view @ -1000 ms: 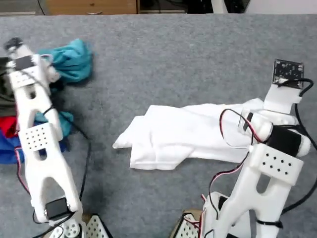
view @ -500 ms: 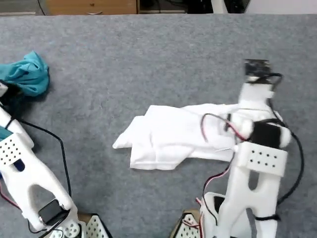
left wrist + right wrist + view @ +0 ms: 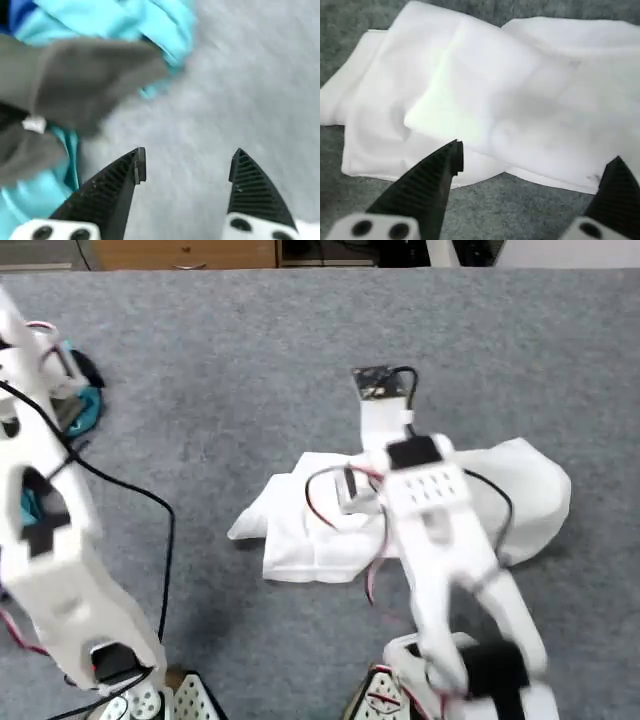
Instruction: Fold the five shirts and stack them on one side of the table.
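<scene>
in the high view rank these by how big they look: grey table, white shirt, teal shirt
1. grey table
2. white shirt
3. teal shirt: smallest as it looks, but only a scrap shows beside the left arm, so its real size is unsure.

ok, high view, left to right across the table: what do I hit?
Left arm → bare grey table → white shirt. Teal shirt overlaps the left arm, right arm overlaps the white shirt; both skipped.
</scene>
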### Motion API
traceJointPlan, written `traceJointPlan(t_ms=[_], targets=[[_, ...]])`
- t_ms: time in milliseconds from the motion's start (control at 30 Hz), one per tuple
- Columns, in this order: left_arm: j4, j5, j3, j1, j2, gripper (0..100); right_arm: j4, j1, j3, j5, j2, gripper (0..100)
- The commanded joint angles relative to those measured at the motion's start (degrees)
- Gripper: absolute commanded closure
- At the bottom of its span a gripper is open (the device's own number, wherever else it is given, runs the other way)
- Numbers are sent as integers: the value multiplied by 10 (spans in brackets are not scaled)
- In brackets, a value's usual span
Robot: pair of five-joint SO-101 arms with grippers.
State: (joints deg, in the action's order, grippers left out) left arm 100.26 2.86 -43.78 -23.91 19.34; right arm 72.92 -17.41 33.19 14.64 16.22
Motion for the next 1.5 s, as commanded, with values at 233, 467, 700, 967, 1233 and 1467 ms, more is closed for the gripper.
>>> traceJointPlan(t_ms=[233, 467, 700, 967, 1233, 1467], targets=[[-122, 6, 696, 243, -489, 728, 64, 6, -145, 4, -155, 595], [-229, -73, 857, 445, -571, 728, 177, 107, -167, -95, -82, 595], [-260, -76, 905, 538, -570, 728, 248, 231, -193, -242, 44, 595], [-375, 5, 999, 508, -575, 732, 290, 432, -259, -406, 150, 761], [-476, 7, 1029, 437, -574, 732, 291, 711, -319, -555, 294, 824], [-484, 7, 1041, 456, -571, 733, 288, 802, -226, -557, 411, 824]])
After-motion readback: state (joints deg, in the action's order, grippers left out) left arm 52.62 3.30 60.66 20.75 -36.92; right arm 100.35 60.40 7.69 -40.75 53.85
